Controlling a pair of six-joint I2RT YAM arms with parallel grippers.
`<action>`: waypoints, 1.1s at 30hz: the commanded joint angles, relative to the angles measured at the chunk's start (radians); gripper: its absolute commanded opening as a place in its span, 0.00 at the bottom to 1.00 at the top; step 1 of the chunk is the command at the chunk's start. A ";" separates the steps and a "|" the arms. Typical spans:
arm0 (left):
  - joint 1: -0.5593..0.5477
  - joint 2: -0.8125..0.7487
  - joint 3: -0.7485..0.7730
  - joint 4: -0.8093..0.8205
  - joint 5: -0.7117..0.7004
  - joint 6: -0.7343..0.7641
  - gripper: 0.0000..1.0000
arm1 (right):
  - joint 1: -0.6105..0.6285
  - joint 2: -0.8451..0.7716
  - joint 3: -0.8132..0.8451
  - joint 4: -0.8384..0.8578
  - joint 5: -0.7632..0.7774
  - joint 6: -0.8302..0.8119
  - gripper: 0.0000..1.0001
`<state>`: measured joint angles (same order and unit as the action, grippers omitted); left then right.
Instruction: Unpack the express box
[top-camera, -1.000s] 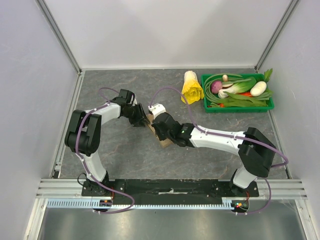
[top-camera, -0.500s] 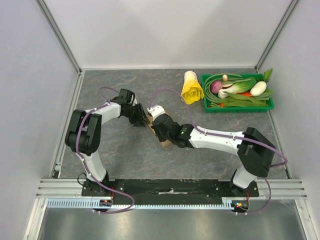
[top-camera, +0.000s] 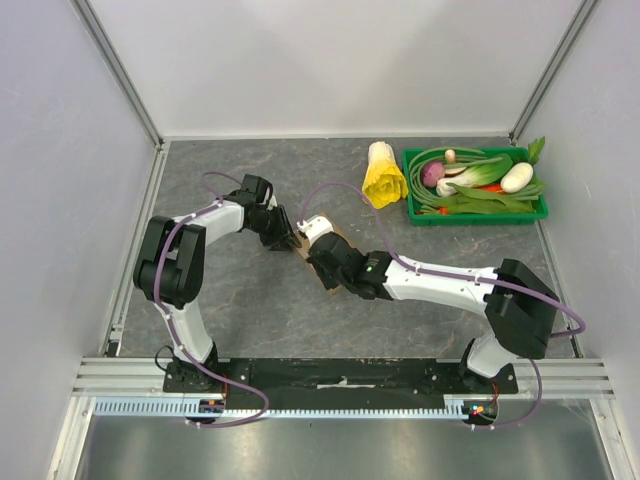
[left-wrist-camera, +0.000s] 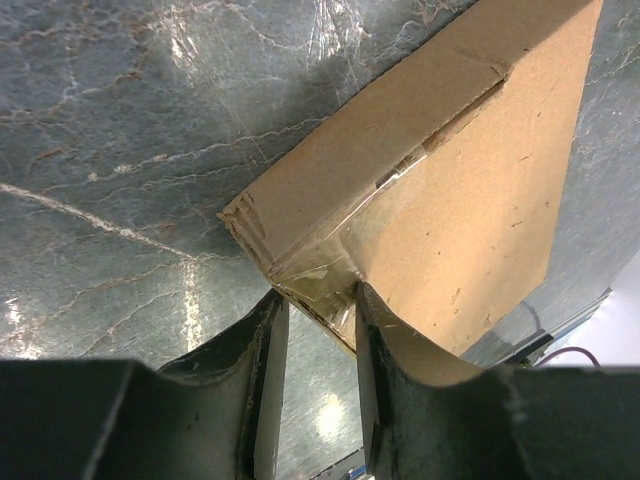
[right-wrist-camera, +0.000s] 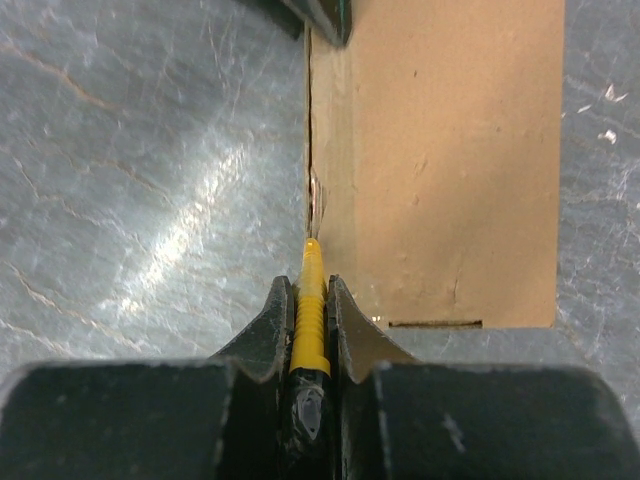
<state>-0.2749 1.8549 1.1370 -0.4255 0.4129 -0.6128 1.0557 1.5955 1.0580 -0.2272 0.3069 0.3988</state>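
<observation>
Left wrist view: my left fingers (left-wrist-camera: 272, 330) stand partway closed around the taped corner of the box (left-wrist-camera: 470, 180), one tip on each side, and both look to touch the cardboard. Beyond the tips the box runs up and to the right, with a slit showing along its flap. Bare bench (left-wrist-camera: 120, 150) lies open to the left of the tips. The box's far end is cut off by the frame edge.

In the right wrist view my right fingers (right-wrist-camera: 338, 315) are clamped tight on a yellow tool (right-wrist-camera: 310, 300). Its point rests at the long left edge of the box, just ahead of the tips; I cannot tell whether it carries a blade. Left of these fingers the bench is open, and the box fills the room ahead and to the right.

From above, both wrists cover most of the box. A green tray (top-camera: 470, 218) of vegetables and a yellow leafy vegetable (top-camera: 384, 178) lie well beyond my right fingers, to their right.
</observation>
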 joint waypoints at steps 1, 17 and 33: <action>0.020 0.058 0.009 -0.001 -0.175 0.033 0.36 | 0.017 -0.005 -0.023 -0.135 -0.026 -0.032 0.00; 0.020 0.079 0.050 -0.021 -0.183 0.050 0.33 | 0.017 -0.037 -0.004 -0.182 -0.063 -0.063 0.00; 0.019 0.081 0.055 -0.025 -0.186 0.050 0.33 | 0.020 -0.060 -0.065 -0.212 -0.084 0.009 0.00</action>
<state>-0.2752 1.8862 1.1885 -0.4770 0.4129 -0.6125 1.0687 1.5452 1.0302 -0.3428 0.2523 0.3859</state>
